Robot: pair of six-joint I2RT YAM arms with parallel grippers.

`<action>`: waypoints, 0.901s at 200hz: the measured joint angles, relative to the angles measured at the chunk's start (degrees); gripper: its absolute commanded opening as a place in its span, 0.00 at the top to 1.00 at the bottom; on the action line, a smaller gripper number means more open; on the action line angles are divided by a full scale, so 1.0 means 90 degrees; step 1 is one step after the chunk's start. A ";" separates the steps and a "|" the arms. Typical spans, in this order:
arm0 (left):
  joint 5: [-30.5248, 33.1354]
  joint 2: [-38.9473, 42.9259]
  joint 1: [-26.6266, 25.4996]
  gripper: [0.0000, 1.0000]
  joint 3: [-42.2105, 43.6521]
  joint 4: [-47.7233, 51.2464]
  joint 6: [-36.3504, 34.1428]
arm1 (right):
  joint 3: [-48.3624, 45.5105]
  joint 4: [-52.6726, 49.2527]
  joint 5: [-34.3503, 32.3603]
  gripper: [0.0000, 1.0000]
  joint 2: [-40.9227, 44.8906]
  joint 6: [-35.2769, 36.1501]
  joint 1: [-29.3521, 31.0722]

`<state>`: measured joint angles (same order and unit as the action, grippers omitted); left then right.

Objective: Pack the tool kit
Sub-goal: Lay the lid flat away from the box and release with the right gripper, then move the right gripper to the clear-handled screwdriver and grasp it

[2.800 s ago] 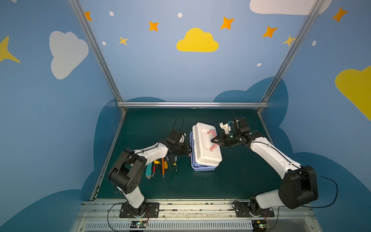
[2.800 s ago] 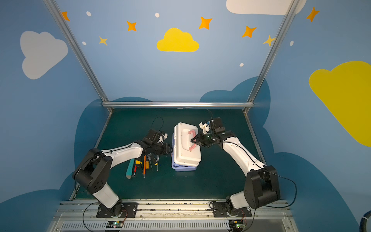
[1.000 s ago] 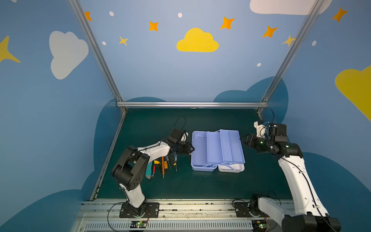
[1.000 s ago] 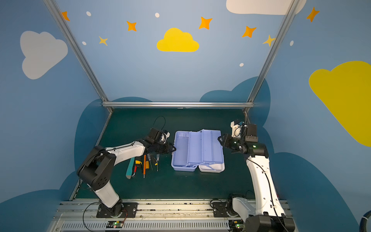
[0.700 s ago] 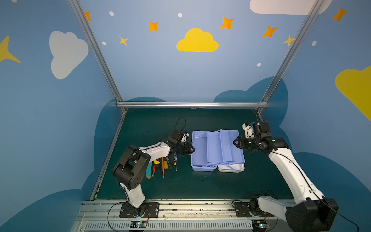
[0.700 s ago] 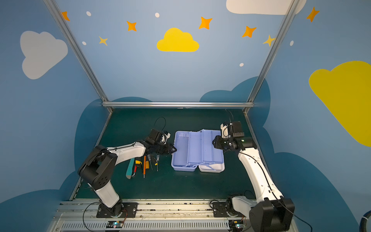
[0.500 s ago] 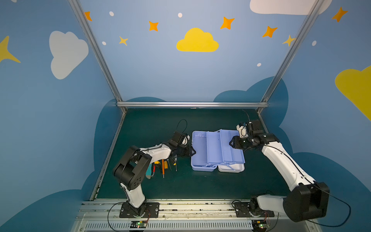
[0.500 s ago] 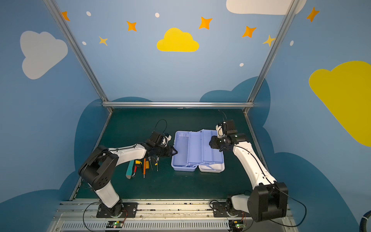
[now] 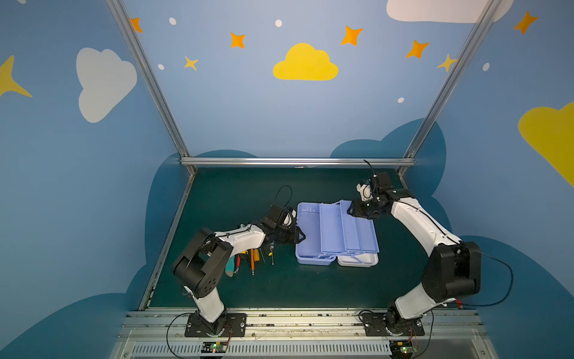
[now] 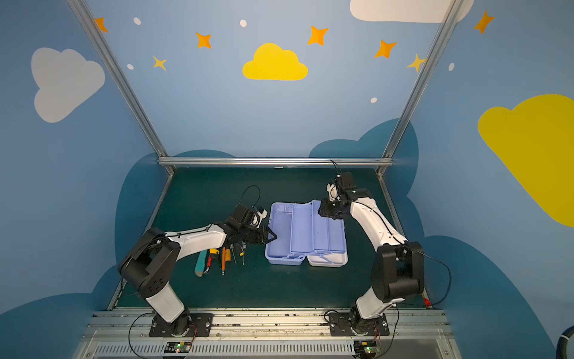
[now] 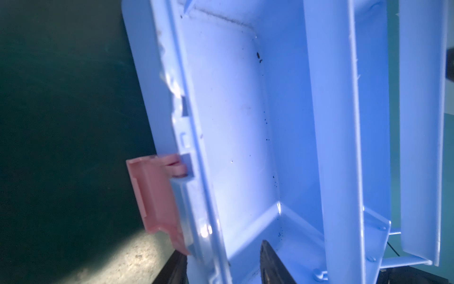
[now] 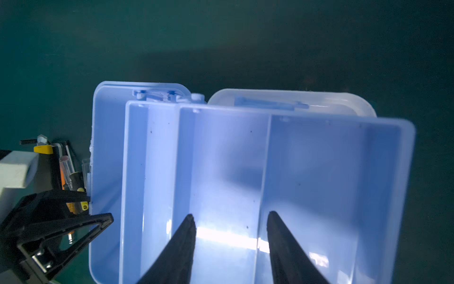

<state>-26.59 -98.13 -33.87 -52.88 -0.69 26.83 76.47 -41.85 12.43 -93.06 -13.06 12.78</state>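
The tool kit (image 9: 310, 236) (image 10: 279, 236) lies open mid-table, lavender-blue trays fanned out and its white lid (image 9: 357, 260) flat at the front right. My left gripper (image 9: 296, 237) (image 11: 222, 249) is open astride the case's left wall. One finger is outside by the pink latch (image 11: 152, 194) and the other inside the empty base. My right gripper (image 9: 357, 213) (image 12: 230, 214) hovers open over the far end of the upper trays, holding nothing. The hand tools (image 10: 223, 256) (image 12: 68, 169) lie in a row left of the case, under my left arm.
A teal knife (image 10: 200, 262) and an orange screwdriver (image 10: 223, 258) lie among the loose tools. Metal frame rails (image 9: 295, 161) border the green mat at the back and sides. Blue walls enclose the cell.
The case went from closed to lying open. My right gripper swung from the far right back leftward over the trays. My left gripper stayed at the case's left wall.
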 measured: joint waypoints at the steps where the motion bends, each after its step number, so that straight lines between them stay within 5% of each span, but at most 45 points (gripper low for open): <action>1: 0.0000 0.0000 0.0000 0.52 0.0000 0.0000 -0.0002 | 0.0022 -0.0002 0.0002 0.53 -0.0015 -0.0005 0.0000; 109: 0.0119 -0.0126 0.0007 0.44 -0.0209 0.0078 -0.0090 | 0.1622 -0.0338 0.0216 0.53 -0.1282 0.0000 0.0121; 180: 0.1171 0.0855 0.0211 0.28 0.0010 0.0573 -0.0240 | 0.1982 -0.0614 -0.0289 0.53 -0.0782 -0.0007 0.0933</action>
<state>-16.05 -90.43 -31.97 -52.80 4.47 24.67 94.30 -47.37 9.82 -100.09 -13.13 21.17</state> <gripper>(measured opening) 0.689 0.472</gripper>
